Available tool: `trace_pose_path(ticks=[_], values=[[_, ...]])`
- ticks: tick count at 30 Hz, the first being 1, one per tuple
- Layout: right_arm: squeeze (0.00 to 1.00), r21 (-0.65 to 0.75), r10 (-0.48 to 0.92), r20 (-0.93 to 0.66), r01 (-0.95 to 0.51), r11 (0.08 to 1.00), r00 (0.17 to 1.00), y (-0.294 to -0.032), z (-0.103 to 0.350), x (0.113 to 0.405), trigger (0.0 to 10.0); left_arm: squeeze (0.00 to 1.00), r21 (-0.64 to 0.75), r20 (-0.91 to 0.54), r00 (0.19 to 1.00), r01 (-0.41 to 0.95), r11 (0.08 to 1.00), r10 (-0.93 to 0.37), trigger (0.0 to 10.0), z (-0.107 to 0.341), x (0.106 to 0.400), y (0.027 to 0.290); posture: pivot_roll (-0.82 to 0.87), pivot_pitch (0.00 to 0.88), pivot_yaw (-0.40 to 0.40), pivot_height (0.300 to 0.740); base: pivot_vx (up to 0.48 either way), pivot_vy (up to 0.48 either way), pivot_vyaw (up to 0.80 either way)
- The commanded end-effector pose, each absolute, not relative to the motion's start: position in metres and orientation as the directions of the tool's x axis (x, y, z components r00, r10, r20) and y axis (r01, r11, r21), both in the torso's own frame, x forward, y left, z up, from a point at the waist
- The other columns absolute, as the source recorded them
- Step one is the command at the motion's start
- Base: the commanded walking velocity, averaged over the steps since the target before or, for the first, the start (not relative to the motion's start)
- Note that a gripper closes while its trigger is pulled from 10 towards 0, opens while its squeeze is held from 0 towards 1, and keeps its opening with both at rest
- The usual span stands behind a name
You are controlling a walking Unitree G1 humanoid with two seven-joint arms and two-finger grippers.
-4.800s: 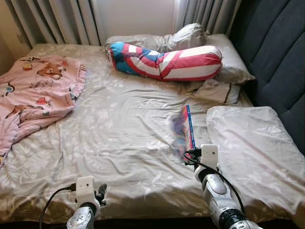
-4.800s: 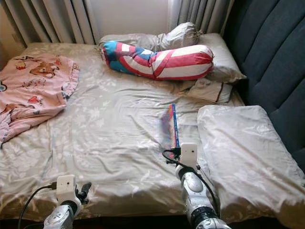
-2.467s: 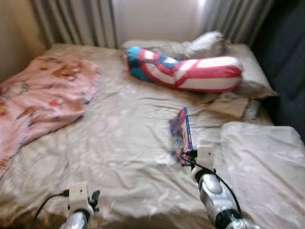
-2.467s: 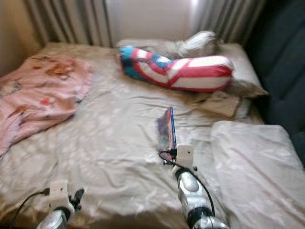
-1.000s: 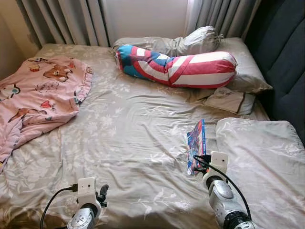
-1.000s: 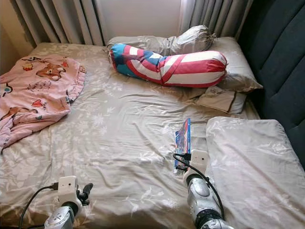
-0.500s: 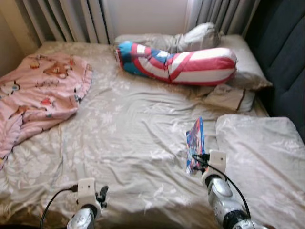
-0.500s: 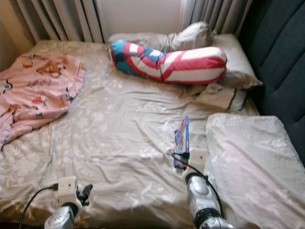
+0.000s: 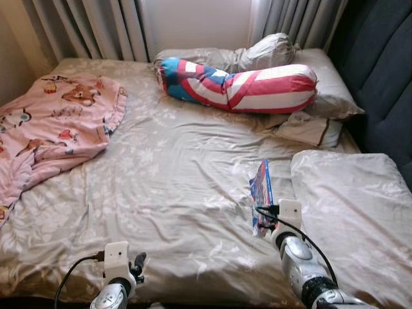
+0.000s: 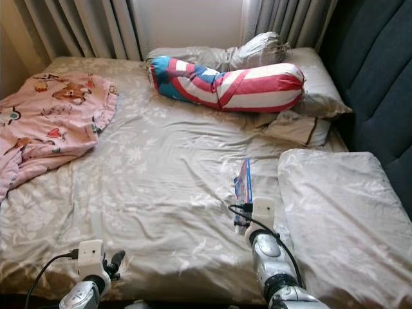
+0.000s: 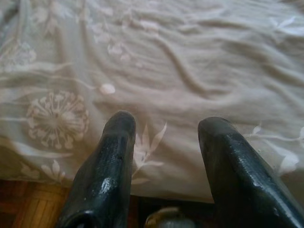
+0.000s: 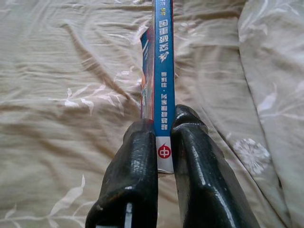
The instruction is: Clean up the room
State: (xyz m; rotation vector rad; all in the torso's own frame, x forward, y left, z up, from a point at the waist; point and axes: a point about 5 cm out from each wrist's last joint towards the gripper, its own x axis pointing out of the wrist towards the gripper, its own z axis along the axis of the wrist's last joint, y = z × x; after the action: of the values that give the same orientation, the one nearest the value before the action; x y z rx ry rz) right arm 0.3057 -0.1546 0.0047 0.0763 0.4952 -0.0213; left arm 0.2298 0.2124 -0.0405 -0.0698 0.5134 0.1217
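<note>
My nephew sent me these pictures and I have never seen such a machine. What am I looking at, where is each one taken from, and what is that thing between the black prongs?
This is a humanoid robot tidying a bedroom. The two wide pictures come from cameras on its head, looking down at a bed. The two close pictures come from cameras on its wrists.

On the bed lie a pink blanket, a red, white and blue striped bolster and grey pillows.

The right gripper has its jaws shut on a thin blue book, held on edge by its spine above the sheet. The left gripper hangs open near the bed's edge, holding nothing.
</note>
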Motion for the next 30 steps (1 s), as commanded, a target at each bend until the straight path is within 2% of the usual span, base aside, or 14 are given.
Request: trace_pose_path(ticks=[1, 10, 30], values=[[0.0, 0.068, -0.011, -0.462, 0.047, 0.997, 0.887, -0.157, 0.009, 0.31, 10.0, 0.0, -0.022, -0.519, 0.85, -0.12, 0.992, 0.092, 10.0, -0.044, 0.225, 0.213, 0.05, 0.079, -0.061, 0.65, 0.0, 0.0, 0.0], [0.0, 0.09, 0.008, -0.471, 0.039, 0.995, 0.882, -0.153, 0.008, 0.309, 10.0, 0.0, -0.021, -0.522, 0.848, -0.119, 0.993, 0.091, 10.0, -0.045, 0.224, 0.214, 0.06, 0.084, -0.055, 0.65, 0.0, 0.0, 0.0], [0.0, 0.155, 0.139, -0.476, -0.072, 0.985, 0.868, -0.151, 0.032, 0.333, 10.0, 0.0, -0.017, -0.527, 0.845, -0.115, 0.993, 0.089, 10.0, -0.045, 0.223, 0.215, 0.07, 0.088, -0.049, 0.65, 0.0, 0.0, 0.0]])
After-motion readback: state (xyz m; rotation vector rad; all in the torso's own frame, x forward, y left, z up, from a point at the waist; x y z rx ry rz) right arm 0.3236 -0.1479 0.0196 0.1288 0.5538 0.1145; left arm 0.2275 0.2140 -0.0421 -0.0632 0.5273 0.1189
